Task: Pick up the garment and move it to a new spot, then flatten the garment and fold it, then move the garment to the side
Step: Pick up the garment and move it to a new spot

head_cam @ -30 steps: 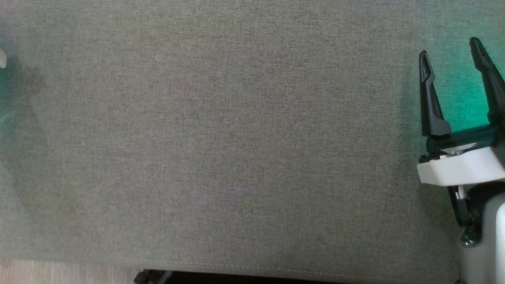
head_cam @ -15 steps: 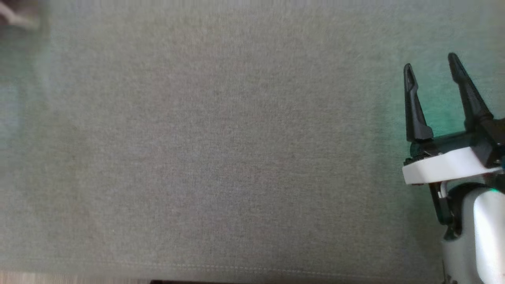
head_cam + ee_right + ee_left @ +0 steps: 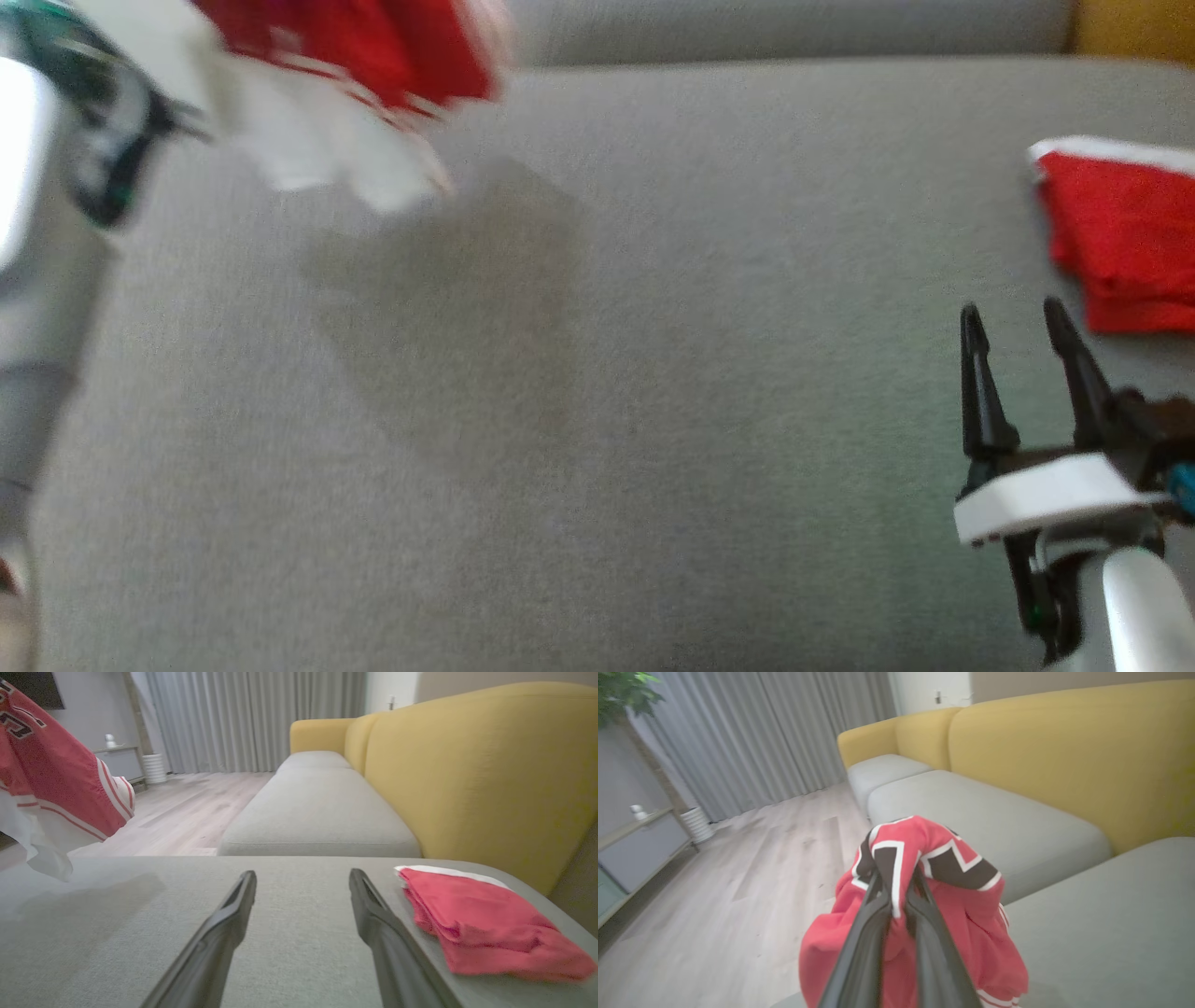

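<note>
I have my left gripper [image 3: 896, 879] clamped on the garment [image 3: 957, 896]. The fingers are almost together, with a bunch of red cloth with white and black trim pinched between them. The rest of the cloth hangs below and around those fingers, clear of the grey seat cushion [image 3: 597, 420], and its shadow falls on the cushion under it. Head view is blurred there, but the left wrist view shows the grip plainly.

My right gripper [image 3: 1011, 313] is spread wide with nothing between its fingers. It sits low over the cushion; I can't tell if the fingers touch it. The held garment is well off to this gripper's left and higher than it.

A folded red piece [image 3: 486, 924] with a white edge lies flat on the cushion, just right of the right gripper's fingers and apart from them. The yellow backrest [image 3: 467, 765] is ahead and to the right of that gripper.

Past the left gripper's tips there is another grey seat [image 3: 971, 812], then wood floor [image 3: 738, 868] and grey curtain [image 3: 761, 732].
</note>
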Robot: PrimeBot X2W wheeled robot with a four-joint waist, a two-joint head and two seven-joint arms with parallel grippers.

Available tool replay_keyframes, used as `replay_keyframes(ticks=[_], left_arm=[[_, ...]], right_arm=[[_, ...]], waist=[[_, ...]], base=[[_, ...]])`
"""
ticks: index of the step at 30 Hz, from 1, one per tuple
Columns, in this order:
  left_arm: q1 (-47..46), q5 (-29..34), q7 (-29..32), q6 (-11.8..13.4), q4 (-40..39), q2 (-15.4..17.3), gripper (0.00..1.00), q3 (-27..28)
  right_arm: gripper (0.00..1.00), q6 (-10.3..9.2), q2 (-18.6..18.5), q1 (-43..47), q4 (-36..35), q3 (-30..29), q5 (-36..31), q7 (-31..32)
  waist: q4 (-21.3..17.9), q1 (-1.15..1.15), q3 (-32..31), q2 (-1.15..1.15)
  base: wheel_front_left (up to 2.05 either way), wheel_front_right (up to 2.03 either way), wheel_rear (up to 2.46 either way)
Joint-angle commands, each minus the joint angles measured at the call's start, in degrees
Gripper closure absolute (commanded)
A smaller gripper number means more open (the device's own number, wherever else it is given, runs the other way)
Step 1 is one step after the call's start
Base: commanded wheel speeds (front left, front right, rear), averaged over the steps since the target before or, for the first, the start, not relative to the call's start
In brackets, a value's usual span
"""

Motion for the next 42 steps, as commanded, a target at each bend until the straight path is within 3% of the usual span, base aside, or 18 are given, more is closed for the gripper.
replay_keyframes(ticks=[1, 10, 19, 21, 22, 30, 36, 42], left_arm=[[-0.81, -1.76, 0.15, 0.12, -3.97, 1.29, 1.0, 0.26], [5.84, -9.46, -0.75, 0.11, -15.52, -3.56, 1.0, -7.58], [14.97, -10.52, -4.07, 0.71, -7.67, -3.22, 1.0, -10.75], [15.72, -9.56, -5.96, 0.99, -4.43, -2.78, 0.1, -11.03], [16.07, -9.38, -6.94, 1.23, -2.8, -2.78, 0.0, -10.95], [17.14, -9.91, -14.02, 1.15, 5.27, -4.49, 0.0, -10.08], [17.71, -10.48, -18.86, 0.91, 5.64, -5.18, 0.0, -9.32], [23.05, -11.94, -24.25, 2.6, 3.7, -6.28, 0.0, -8.06]], right_arm=[[0.0, 0.37, -0.17, -0.26, -1.27, 1.04, 0.73, -1.14], [0.0, 0.37, -0.17, 2.01, 0.38, 1.67, 3.17, -2.33], [0.0, 0.37, -0.16, -1.59, 2.26, 4.36, 4.42, -3.77], [0.0, 0.37, -0.16, -2.45, 2.98, 4.67, 4.42, -4.11], [0.0, 0.37, -0.16, -2.82, 3.35, 4.77, 4.41, -4.3], [0.0, 0.37, -0.16, -3.19, 5.99, 4.0, 4.0, -4.94], [0.0, 0.37, -0.16, -2.4, 6.93, 3.23, 3.71, -5.26], [0.0, 0.37, -0.16, 0.41, 7.79, 2.43, 3.65, -5.06]], waist=[[-3.83, 0.02, -5.62, -0.01], [-7.5, 0.02, -4.62, -0.01], [-12.21, 0.02, 1.42, -0.01], [-12.87, 0.02, 2.41, -0.01], [-13.07, 0.02, 2.69, -0.01], [-11.44, 0.02, 1.58, -0.01], [-8.68, 0.02, -1.9, -0.01], [-4.87, 0.02, -8.11, -0.01]], base=[[0.0, 0.0, 0.0], [0.0, 0.0, 0.0], [0.0, 0.0, 0.0], [0.0, 0.0, 0.0], [0.0, 0.0, 0.0], [0.0, 0.0, 0.0], [0.0, 0.0, 0.0], [0.0, 0.0, 0.0]])
